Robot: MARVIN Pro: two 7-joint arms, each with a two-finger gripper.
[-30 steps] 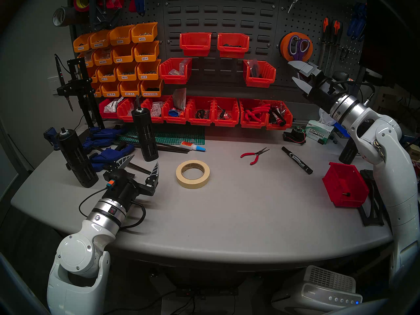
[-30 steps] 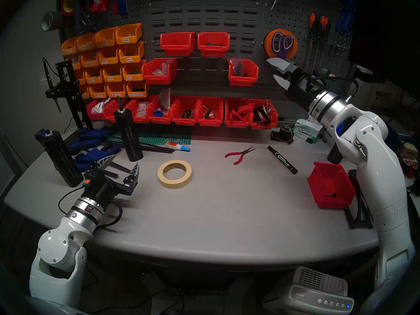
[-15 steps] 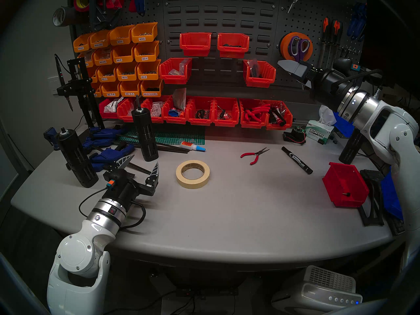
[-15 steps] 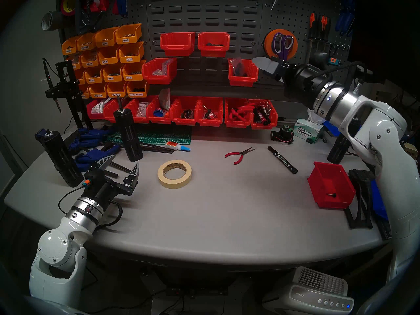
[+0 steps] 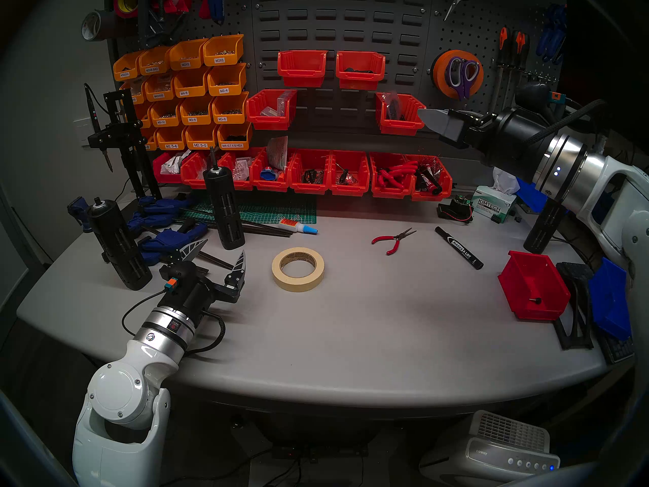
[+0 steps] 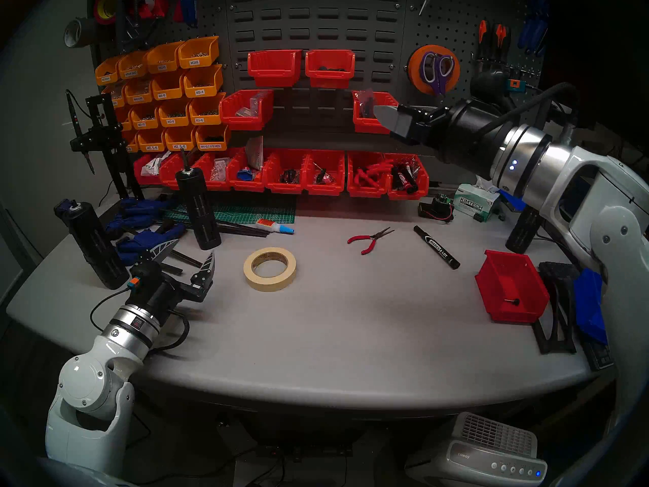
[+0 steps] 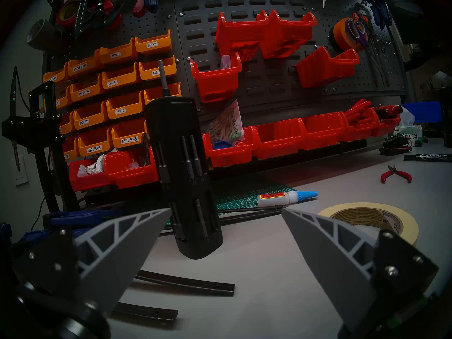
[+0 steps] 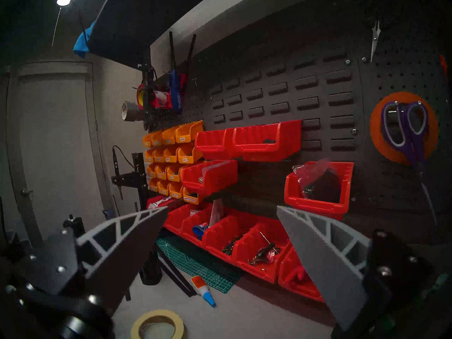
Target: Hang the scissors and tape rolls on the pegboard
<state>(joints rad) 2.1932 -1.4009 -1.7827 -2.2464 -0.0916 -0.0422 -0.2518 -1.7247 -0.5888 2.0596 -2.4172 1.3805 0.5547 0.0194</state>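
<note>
**Both grippers empty; masking tape roll alone on the surface, orange roll and scissors on the pegboard**

The right gripper (image 5: 443, 128) is raised in the air at the far right, its fingers spread with nothing between them, pointing left just beside a red bin (image 5: 400, 114) mounted on the slotted louvre panel (image 5: 340, 22). Above and to its right, on the pegboard (image 5: 491, 19), hangs the orange tape roll (image 5: 443, 76); a black rim shows behind it in the left wrist view. The scissors (image 5: 463, 74) hang in front of that roll, purple loop handles lined in light grey uppermost, blades pointing down.

The left gripper (image 5: 220, 255) rests low over the near left of the surface (image 5: 351, 335), released and holding nothing. Close around it stand two black screwdriver-bit holders (image 5: 224, 208), with blue clamps (image 5: 168, 226) and black strips (image 7: 186, 283) lying beside them. To its right, apart from the fingers, the beige masking tape roll (image 5: 297, 269) lies flat, printed cardboard core facing up.

Farther right lie red-handled pliers (image 5: 392, 239) and a black marker (image 5: 458, 247), then a loose red bin (image 5: 533, 286) near the right edge. A glue bottle (image 5: 297, 226) lies at the front edge of the green cutting mat (image 5: 260, 212) behind the roll.
</note>
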